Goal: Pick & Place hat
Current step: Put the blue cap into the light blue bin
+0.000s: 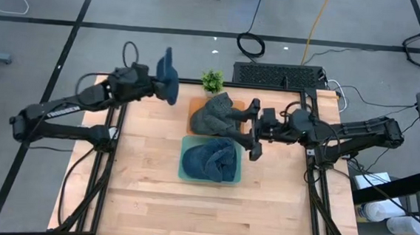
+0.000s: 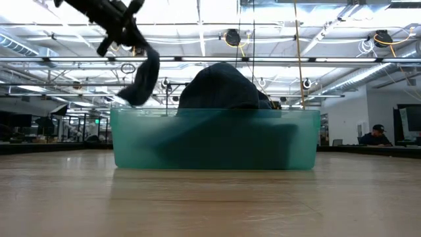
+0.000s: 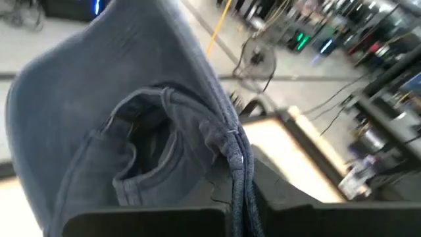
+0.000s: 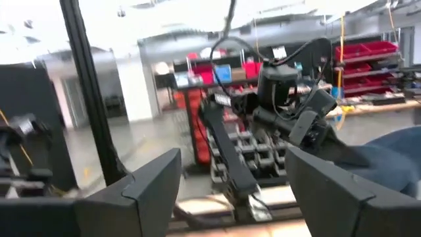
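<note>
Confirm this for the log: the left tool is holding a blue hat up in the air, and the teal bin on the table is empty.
Not quite. The left tool does hold a blue hat in the air, but the teal bin is not empty: the high view shows another blue hat lying in it, and the low view shows its dark mound above the rim.

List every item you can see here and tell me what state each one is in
Blue hat: lifted off the table, hanging from the left tool.
Right tool: open, holding nothing, over the bin's edge.
Green bin: upright, holds a blue hat.
Gray hat: lying on an orange mat.
Small plant: upright.
</note>
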Controlling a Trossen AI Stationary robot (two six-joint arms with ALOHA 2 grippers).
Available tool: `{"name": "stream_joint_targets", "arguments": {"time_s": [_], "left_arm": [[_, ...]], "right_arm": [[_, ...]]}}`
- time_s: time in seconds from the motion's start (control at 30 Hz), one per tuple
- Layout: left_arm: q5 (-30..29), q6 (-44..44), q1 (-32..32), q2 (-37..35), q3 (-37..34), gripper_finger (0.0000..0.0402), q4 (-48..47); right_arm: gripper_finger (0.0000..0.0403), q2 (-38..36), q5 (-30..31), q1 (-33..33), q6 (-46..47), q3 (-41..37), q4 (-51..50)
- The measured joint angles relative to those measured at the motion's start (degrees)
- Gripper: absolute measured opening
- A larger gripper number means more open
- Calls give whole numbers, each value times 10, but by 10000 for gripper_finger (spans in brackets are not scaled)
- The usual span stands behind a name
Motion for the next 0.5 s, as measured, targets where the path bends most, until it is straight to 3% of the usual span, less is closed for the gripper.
{"name": "stream_joint_targets", "arguments": {"time_s": [0.3,0.5], "left_arm": [[4,40,0,-10,98,8,4],[19,85,-13,-9,154,8,55]], "right_arm": [[263,0,5,-4,25,0,94],[263,0,4,-4,34,0,125]]}}
